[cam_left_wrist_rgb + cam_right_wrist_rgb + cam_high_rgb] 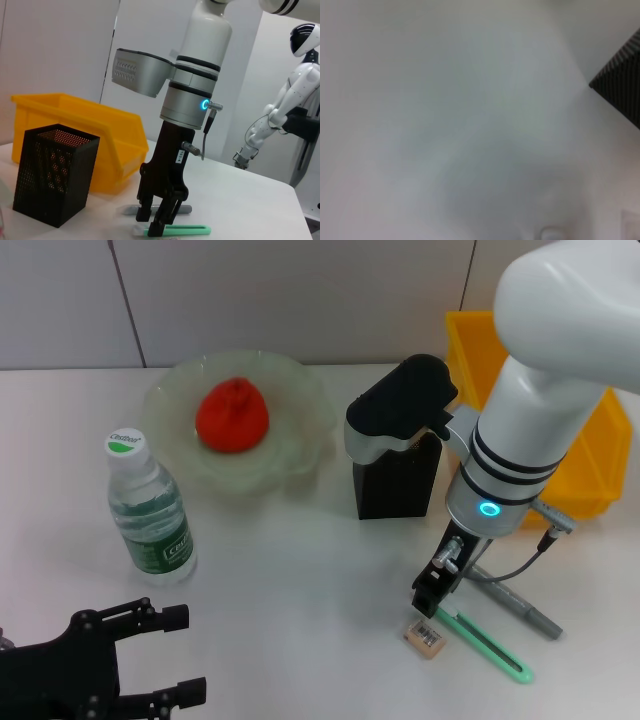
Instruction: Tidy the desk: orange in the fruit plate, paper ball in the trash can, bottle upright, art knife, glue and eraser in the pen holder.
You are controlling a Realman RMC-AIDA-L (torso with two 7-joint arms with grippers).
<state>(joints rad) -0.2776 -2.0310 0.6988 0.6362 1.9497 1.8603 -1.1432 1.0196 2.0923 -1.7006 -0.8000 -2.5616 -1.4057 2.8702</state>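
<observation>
The orange (231,415) lies in the pale green fruit plate (300,455). The bottle (150,510) stands upright at the left. Partly behind my right wrist is the black mesh pen holder (395,485) (55,175), with the yellow trash can (585,465) (85,135) beyond it. My right gripper (432,598) (153,222) points down, open, just above the beige eraser (425,637) and the end of the green art knife (490,645) (182,231). The grey glue (515,605) (185,208) lies beside them. The paper ball is out of view. My left gripper (150,660) rests open at the near left.
A corner of the pen holder (620,92) shows over the white table in the right wrist view. A white humanoid robot (292,100) stands in the background beyond the table's far edge.
</observation>
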